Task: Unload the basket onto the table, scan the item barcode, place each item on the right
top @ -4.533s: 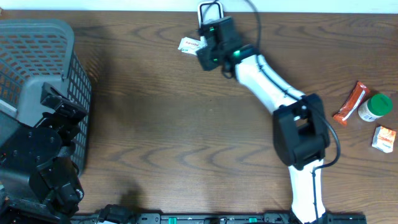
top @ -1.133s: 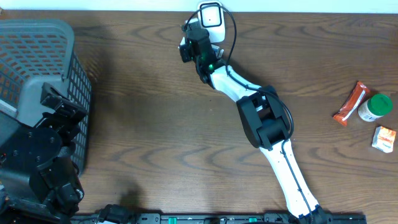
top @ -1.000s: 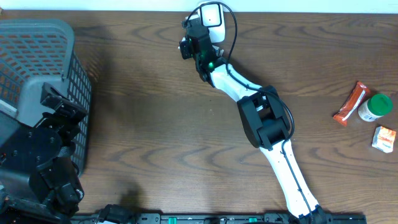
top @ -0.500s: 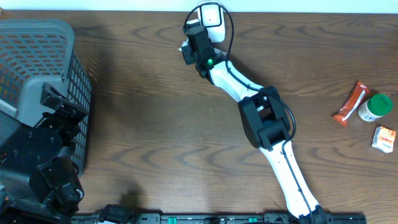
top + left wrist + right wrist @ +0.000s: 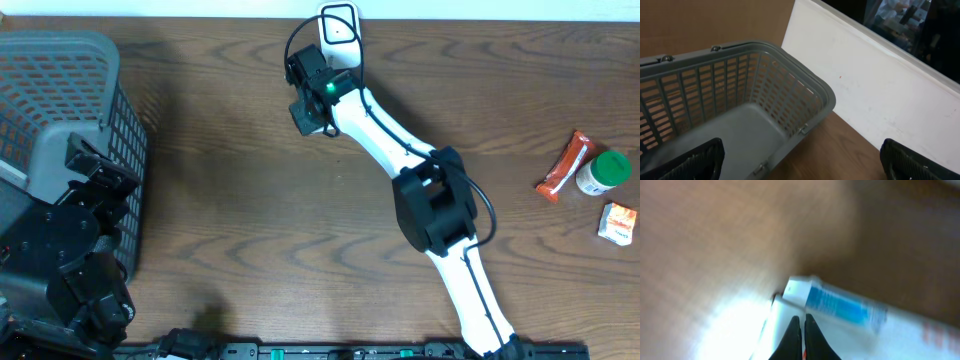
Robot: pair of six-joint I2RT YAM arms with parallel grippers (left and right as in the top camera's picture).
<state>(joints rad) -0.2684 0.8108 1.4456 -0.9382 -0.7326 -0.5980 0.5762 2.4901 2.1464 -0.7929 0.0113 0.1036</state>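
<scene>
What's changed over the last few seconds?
The right gripper, shut on the white packet, pulled back from the scanner toward its own base. Nothing was visibly let go. The left arm, basket and green-lidded jar stayed put.

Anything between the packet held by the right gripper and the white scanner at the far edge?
Nothing visible. The right gripper is shut on the packet; only bare table separates it from the scanner.
</scene>
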